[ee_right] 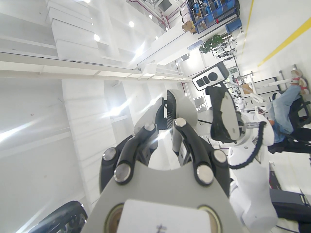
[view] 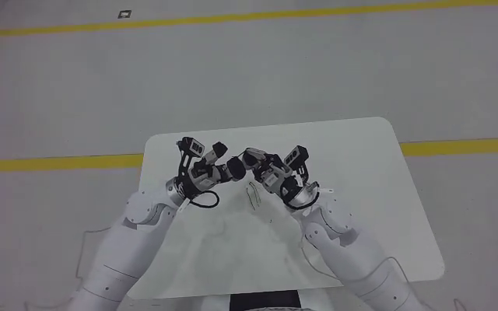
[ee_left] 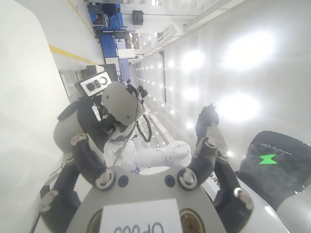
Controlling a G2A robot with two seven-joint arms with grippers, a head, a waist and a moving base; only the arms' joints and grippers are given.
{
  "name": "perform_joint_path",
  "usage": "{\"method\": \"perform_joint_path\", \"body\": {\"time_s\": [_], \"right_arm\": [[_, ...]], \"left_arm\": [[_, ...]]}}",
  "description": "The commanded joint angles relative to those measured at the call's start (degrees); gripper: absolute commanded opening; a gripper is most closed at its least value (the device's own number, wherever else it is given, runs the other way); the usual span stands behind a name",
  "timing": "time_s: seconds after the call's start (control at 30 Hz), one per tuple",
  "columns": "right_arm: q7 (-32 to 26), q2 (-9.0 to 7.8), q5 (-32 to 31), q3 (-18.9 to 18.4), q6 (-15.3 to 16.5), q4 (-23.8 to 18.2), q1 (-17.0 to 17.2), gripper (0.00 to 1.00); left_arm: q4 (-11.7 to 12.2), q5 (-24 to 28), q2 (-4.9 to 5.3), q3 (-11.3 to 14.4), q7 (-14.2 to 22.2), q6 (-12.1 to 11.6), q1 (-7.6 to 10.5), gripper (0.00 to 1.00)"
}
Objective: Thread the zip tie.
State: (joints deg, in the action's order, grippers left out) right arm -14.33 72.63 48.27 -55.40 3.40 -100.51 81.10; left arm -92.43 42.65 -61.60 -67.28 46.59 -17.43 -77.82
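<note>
The white table (view: 373,155) with rounded corners stands on a grey floor crossed by yellow lines (view: 311,14). Both arms have their wrists close together over the middle of the tabletop. The left gripper (view: 227,162) and the right gripper (view: 250,159) point at each other and are almost touching.

In the left wrist view the left gripper's fingers (ee_left: 206,122) stand wide apart with nothing between them. In the right wrist view the right gripper's fingers (ee_right: 170,109) are drawn close together, with a ribbed pad facing inward. I can't tell whether anything is pinched between them.

From above, the zip tie (view: 253,196) is very slight, no more than a couple of fine lines bent into a narrow curve. It sits just beside the right gripper, on the side nearer the robot. It is too thin to make out its head, its tail or its colour. I also can't tell whether it lies on the table or hangs from the fingers.
</note>
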Motion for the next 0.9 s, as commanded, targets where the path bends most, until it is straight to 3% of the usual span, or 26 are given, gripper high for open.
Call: {"method": "perform_joint_path", "body": {"time_s": [0.0,0.07,0.13,0.27,0.43,0.87], "right_arm": [[-0.1,-0.11,-3.0,-0.3,-0.4,0.2,-0.2,0.00],[-0.4,-0.22,-5.1,-0.8,-0.5,0.4,-0.2,0.00],[-1.1,-0.43,-8.0,-1.4,-0.7,0.6,-0.4,0.00],[-2.4,-0.76,-12.2,-2.9,-0.5,0.7,-0.5,0.00],[-3.7,-1.10,-17.3,-4.1,-0.4,1.1,-0.5,0.00],[-3.4,-0.92,-20.4,-5.2,0.4,1.9,-0.5,0.00]], "left_arm": [[0.2,0.1,-0.08,0.2,0.0,-0.1,0.24,1.00],[0.4,0.1,-0.13,0.3,0.1,-0.1,0.41,1.00],[0.6,0.0,-0.15,0.4,0.3,0.0,0.57,0.84],[0.8,-0.2,-0.20,0.4,0.4,0.1,0.76,0.64],[1.3,-0.4,-0.30,0.6,0.2,0.1,0.96,0.51],[2.5,-1.9,-0.52,1.3,-0.6,1.1,1.88,0.44]]}}
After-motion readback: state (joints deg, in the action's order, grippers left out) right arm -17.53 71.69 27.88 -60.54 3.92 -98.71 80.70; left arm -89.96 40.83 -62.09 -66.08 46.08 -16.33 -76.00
